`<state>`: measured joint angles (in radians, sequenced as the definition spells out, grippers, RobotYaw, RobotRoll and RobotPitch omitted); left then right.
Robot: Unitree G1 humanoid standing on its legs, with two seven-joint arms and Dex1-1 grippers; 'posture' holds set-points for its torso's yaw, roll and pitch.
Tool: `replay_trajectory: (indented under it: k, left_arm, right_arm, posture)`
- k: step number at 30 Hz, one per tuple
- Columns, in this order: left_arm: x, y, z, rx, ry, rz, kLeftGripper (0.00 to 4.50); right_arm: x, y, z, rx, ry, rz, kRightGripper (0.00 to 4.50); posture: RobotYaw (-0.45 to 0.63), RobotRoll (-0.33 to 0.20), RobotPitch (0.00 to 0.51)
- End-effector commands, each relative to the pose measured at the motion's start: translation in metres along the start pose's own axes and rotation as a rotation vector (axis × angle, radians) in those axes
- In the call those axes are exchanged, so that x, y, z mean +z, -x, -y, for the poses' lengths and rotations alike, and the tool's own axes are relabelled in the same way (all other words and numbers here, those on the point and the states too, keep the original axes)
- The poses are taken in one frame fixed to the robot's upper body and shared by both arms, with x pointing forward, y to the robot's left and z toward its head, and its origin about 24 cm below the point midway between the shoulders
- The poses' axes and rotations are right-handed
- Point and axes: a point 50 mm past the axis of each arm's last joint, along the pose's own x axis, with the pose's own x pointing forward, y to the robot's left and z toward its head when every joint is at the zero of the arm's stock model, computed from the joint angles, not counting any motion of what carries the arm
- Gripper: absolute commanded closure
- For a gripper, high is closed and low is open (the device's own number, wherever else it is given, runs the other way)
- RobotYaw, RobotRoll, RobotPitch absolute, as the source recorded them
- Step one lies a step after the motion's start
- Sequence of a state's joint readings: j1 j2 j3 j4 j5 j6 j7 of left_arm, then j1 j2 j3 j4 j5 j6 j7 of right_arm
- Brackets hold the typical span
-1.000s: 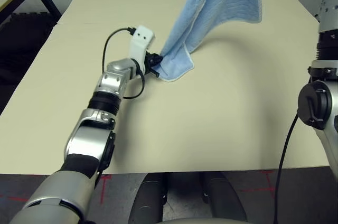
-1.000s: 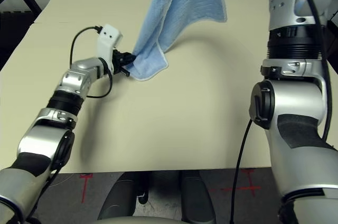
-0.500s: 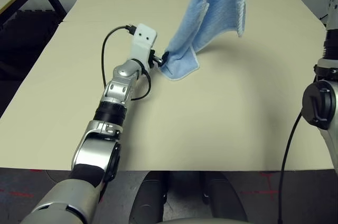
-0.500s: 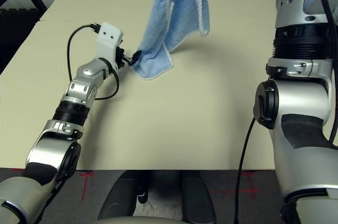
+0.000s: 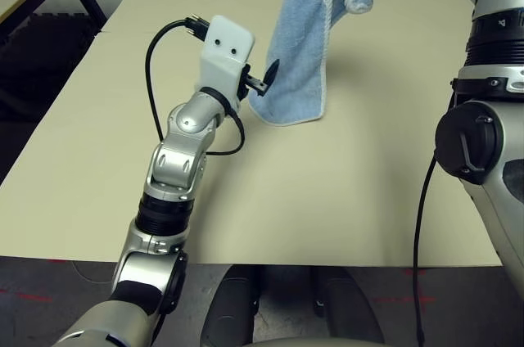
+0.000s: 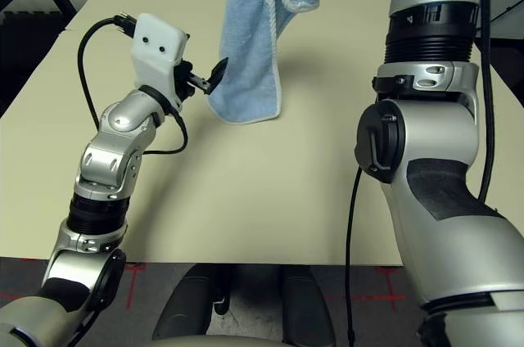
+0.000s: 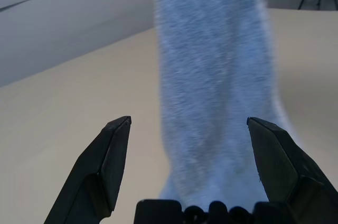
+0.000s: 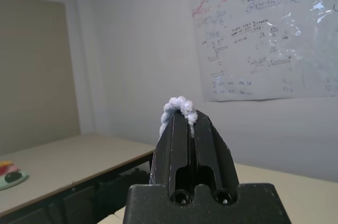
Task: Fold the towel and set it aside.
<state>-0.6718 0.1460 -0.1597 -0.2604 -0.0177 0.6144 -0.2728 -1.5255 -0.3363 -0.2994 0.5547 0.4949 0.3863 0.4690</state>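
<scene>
The towel (image 5: 304,44) hangs limp above the desk (image 5: 344,175), pinched at its top edging by the right gripper (image 8: 182,123); the left gripper (image 7: 187,145) stands wide just beside its lower edge; soft, light, floppy, it looks best taken by a bottom corner.

Table (image 5: 344,191) — broad, cream-beige top, plain and matte, running away from the robot. Resting on it: the bottom hem of the light-blue towel (image 5: 299,77), which hangs down from above — whether it truly touches the surface is unclear.
</scene>
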Motion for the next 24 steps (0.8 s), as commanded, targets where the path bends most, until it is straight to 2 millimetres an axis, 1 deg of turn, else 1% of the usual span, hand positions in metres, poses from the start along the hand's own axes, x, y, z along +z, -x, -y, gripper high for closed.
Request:
replay_trajectory:
  k: [1, 3, 4, 6, 11, 14, 19, 24]
  left_arm:
    - [0.004, -0.002, 0.026, -0.167, 0.097, 0.002, 0.03]
    - [0.002, 0.0, 0.039, -0.287, 0.174, -0.044, 0.03]
    - [0.001, 0.001, 0.043, -0.321, 0.198, -0.068, 0.03]
    - [-0.006, 0.002, 0.047, -0.335, 0.232, -0.128, 0.03]
    - [-0.03, -0.006, 0.05, -0.278, 0.258, -0.26, 0.03]
    - [-0.045, -0.016, 0.053, -0.23, 0.262, -0.332, 0.03]
    - [-0.057, -0.035, 0.056, -0.178, 0.199, -0.362, 0.03]
    - [-0.061, -0.05, 0.059, -0.161, 0.157, -0.361, 0.03]
  right_arm:
    - [0.001, -0.002, -0.002, -0.002, -0.017, 0.007, 4.5]
    - [-0.001, -0.003, -0.003, -0.008, -0.018, 0.003, 4.5]
    - [-0.001, -0.004, -0.003, -0.01, -0.018, 0.002, 4.5]
    - [-0.001, -0.005, -0.004, -0.01, -0.018, 0.004, 4.5]
    - [0.001, -0.007, -0.005, -0.007, -0.016, 0.013, 4.5]
    - [0.002, -0.007, -0.006, -0.005, -0.01, 0.018, 4.5]
    - [0.002, -0.007, -0.007, -0.005, -0.008, 0.019, 4.5]
    - [0.001, -0.007, -0.007, -0.006, -0.007, 0.016, 4.5]
  posture:
    - [0.12, 0.0, 0.231]
    - [0.12, 0.0, 0.234]
    - [0.12, 0.0, 0.234]
    - [0.12, 0.0, 0.233]
    - [0.11, 0.0, 0.232]
    - [0.11, 0.0, 0.233]
    - [0.11, 0.0, 0.238]
    - [0.1, 0.0, 0.24]
